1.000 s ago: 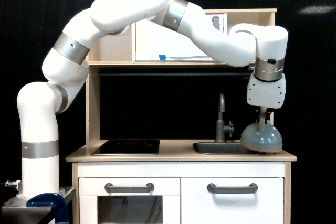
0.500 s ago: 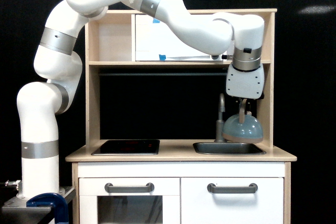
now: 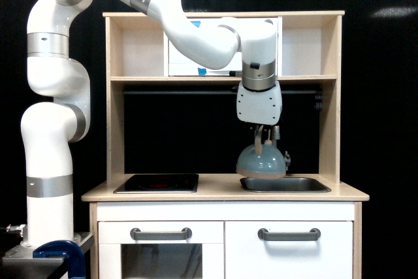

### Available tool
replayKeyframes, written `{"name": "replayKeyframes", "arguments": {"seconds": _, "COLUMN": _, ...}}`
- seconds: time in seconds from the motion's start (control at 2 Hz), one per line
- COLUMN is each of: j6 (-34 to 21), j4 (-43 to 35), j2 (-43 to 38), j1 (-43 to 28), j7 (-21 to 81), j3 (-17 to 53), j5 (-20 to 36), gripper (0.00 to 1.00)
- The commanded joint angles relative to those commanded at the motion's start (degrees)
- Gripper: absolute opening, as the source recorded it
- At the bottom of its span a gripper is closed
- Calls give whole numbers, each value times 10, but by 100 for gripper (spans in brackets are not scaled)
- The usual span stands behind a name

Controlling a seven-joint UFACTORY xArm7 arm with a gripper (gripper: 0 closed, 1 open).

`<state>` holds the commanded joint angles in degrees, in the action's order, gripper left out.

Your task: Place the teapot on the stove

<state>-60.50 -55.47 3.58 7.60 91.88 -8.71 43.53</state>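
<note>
The gripper (image 3: 260, 136) is clamped on the handle of the teapot (image 3: 261, 163), which hangs right under it, up in the air. Just below the teapot is the near edge of the sink (image 3: 287, 185) (the grey one). The stove (image 3: 157, 183) lies lower down, off toward the exterior view's left of the gripper.

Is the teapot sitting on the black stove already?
No, the teapot hangs from the gripper over the near edge of the sink, to the exterior view's right of the stove.
</note>
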Motion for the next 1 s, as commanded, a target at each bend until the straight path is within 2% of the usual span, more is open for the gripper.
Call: {"name": "replayKeyframes", "arguments": {"seconds": 1.0, "j6": -27, "j4": 299, "j2": 352, "j1": -72, "j7": -53, "j3": 24, "j5": 22, "gripper": 0}}
